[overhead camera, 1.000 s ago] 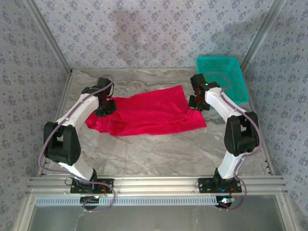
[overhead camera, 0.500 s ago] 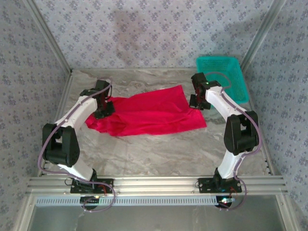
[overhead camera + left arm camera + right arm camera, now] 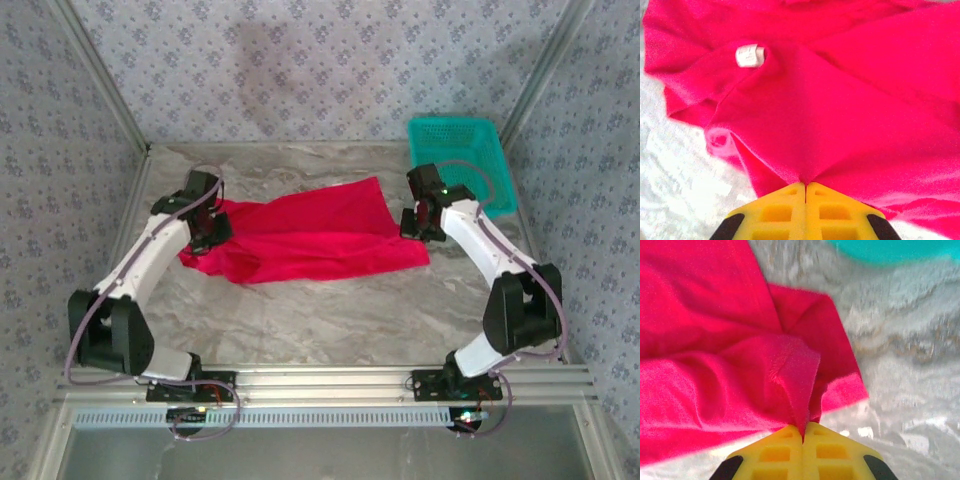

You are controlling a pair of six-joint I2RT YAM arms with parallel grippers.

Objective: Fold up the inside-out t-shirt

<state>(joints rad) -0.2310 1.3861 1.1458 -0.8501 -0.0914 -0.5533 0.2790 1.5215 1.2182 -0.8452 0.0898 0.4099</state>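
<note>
Our inside-out t-shirt (image 3: pixel 310 235) lies spread across the middle of the table (image 3: pixel 330 320), wrinkled, with its white tag (image 3: pixel 749 55) showing. We judge that the folding has hardly begun: no clean fold is visible, so every fold is left to do. The left gripper (image 3: pixel 805 186) pinches the cloth at its left end, near the tag. The right gripper (image 3: pixel 803 432) pinches a raised ridge at its right end. Both pairs of jaws are pressed together on the fabric.
</note>
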